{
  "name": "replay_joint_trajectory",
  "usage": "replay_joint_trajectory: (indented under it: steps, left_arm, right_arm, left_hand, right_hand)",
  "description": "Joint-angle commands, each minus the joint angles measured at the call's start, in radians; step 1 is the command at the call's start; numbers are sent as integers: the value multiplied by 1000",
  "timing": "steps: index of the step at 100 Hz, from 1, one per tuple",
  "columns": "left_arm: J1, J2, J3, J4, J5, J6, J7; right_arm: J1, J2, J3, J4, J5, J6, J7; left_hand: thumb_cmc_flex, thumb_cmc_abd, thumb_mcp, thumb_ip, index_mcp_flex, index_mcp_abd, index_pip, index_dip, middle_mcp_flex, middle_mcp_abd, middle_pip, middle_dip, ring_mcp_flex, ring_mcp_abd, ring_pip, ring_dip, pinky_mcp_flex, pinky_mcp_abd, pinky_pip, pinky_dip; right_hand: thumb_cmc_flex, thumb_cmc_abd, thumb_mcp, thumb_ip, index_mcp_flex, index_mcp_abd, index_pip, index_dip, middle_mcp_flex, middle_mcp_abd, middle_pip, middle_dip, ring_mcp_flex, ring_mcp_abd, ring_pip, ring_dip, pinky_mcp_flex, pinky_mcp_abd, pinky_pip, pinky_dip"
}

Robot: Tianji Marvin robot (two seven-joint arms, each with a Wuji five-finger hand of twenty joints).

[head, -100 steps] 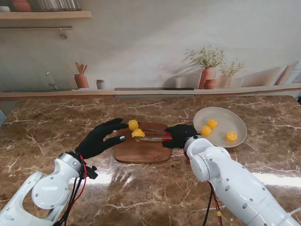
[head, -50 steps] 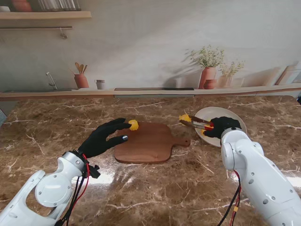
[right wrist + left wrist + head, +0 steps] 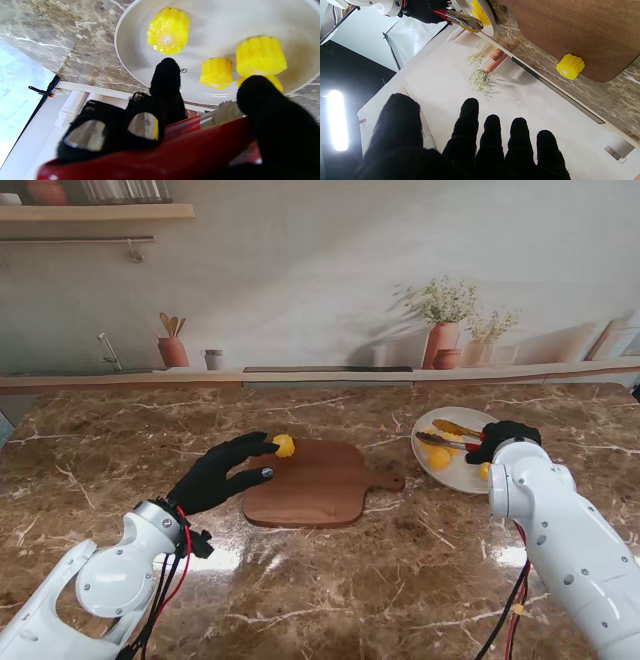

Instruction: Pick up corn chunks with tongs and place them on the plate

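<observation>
My right hand (image 3: 510, 436) is shut on the red-handled metal tongs (image 3: 446, 434), holding them over the white plate (image 3: 450, 478). Their tips hover above the plate's left side. Several yellow corn chunks (image 3: 168, 30) lie on the plate (image 3: 225, 20), and one is half hidden behind my thumb. I cannot tell whether the tongs (image 3: 200, 150) still pinch a chunk. One corn chunk (image 3: 284, 445) sits at the far left corner of the wooden cutting board (image 3: 320, 485). My left hand (image 3: 225, 470) is open beside that corner, its fingertips just short of the chunk (image 3: 570, 66).
The board's handle (image 3: 390, 480) points toward the plate. A wall ledge with terracotta pots (image 3: 442, 342) and a utensil jar (image 3: 173, 350) borders the far edge of the marble table (image 3: 330, 580).
My right hand carried the tongs and a corn chunk from the board rightward to over the plate. The left hand stayed beside the remaining chunk.
</observation>
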Motion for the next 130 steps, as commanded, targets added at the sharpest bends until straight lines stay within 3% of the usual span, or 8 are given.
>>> replay_joint_trajectory:
  steps: [1, 17, 28, 47, 85, 110, 130]
  left_arm:
    - [4, 0, 1, -2, 2, 3, -1]
    - [0, 2, 2, -2, 1, 2, -8]
    - [-4, 3, 2, 0, 0, -1, -12]
    - [-19, 5, 11, 2, -8, 2, -28]
    - [-39, 8, 31, -12, -7, 17, -46]
    - [-35, 8, 30, -10, -9, 17, -47]
    - [-34, 8, 30, -12, -11, 20, -47]
  right_arm:
    - [-4, 2, -2, 0, 5, 20, -6]
    - [-23, -3, 3, -32, 17, 12, -46]
    - [-35, -5, -8, -72, 33, -36, -61]
    - [9, -9, -132, -79, 138, -98, -93]
    - [256, -43, -494, 93, 402, -81, -179]
    - [371, -78, -654, 220, 501, -60, -227]
    - [430, -113, -735, 299, 569, -48, -263]
  left_hand:
    - [-4, 35, -34, 20, 19, -32, -4, 12, 6, -9, -23, -4, -49, -6, -30, -13, -13, -7, -34, 10]
    - [-4, 35, -34, 20, 18, -34, -3, 12, 6, -10, -23, -4, -48, -7, -30, -12, -13, -7, -34, 10]
    - [-5, 35, -34, 20, 18, -35, -3, 12, 6, -10, -23, -4, -48, -6, -30, -12, -13, -8, -33, 10]
    - [-4, 34, -34, 20, 18, -34, -4, 11, 5, -11, -23, -4, -49, -6, -31, -13, -14, -8, -34, 9]
    - [-3, 33, -34, 20, 16, -32, -4, 11, 2, -8, -24, -4, -52, -8, -32, -13, -14, -9, -37, 8]
    - [-3, 34, -33, 20, 15, -32, -4, 11, 1, -10, -23, -4, -56, -10, -33, -14, -15, -10, -39, 8]
    - [-4, 34, -33, 20, 16, -33, -4, 12, 1, -12, -23, -4, -55, -10, -32, -13, -14, -9, -39, 9]
  right_hand:
    - [-34, 22, 107, 17, -23, 42, -21, -12, 79, 23, 7, 25, 51, -198, 164, 57, 43, -160, 385, 65]
    - [-42, 15, 86, 15, -18, 39, -13, -8, 78, 22, 21, 21, 51, -200, 167, 63, 44, -164, 387, 71]
    - [-43, 25, 77, 15, -16, 38, -8, -7, 79, 25, 25, 16, 51, -195, 168, 64, 44, -160, 388, 73]
    - [-46, 49, 64, 18, -15, 41, -4, -7, 81, 27, 28, 9, 51, -196, 170, 66, 44, -158, 389, 76]
    - [-69, 45, 45, 25, -36, 57, -7, -9, 67, 23, 29, 6, 51, -206, 166, 67, 44, -161, 385, 77]
    - [-106, 12, 29, 32, -67, 81, -11, -7, 47, 17, 37, 8, 52, -217, 162, 67, 45, -175, 380, 78]
    - [-131, -16, 19, 38, -94, 88, -15, -5, 25, 12, 42, 7, 52, -226, 156, 66, 45, -185, 373, 78]
